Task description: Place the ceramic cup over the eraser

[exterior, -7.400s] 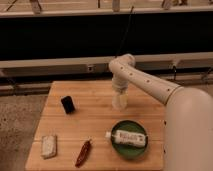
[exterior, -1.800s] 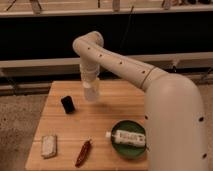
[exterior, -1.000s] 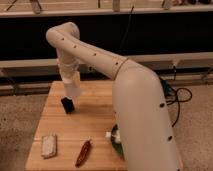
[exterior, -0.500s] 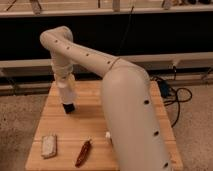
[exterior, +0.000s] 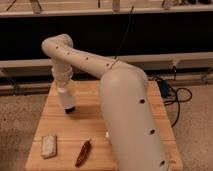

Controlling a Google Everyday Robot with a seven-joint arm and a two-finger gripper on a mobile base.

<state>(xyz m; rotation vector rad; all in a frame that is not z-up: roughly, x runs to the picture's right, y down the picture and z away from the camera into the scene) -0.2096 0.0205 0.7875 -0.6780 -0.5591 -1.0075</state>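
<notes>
Camera view, the only one: the arm (exterior: 122, 95) fills the middle and right of the frame, bending back to the left-centre where the gripper (exterior: 65, 95) points straight down over the wooden table (exterior: 90, 125). It is closed on the ceramic cup (exterior: 66, 98), which hangs mouth-down from it. Just below the cup's rim a dark sliver shows, which I take to be the eraser (exterior: 70, 109); most of it is hidden by the cup.

Compared with half a second ago, the cup has dropped lower and sits more squarely above the black block, which a second ago was plainly visible beside it. That suggests the covering step is nearly finished: what seems left is the last bit of descent until the rim meets the wood, then release. The rim does not yet touch the table.

Lower left of the frame lies a pale grey-white block (exterior: 49, 145), and to its right a red chilli pepper (exterior: 83, 152), both well apart from the cup.
</notes>
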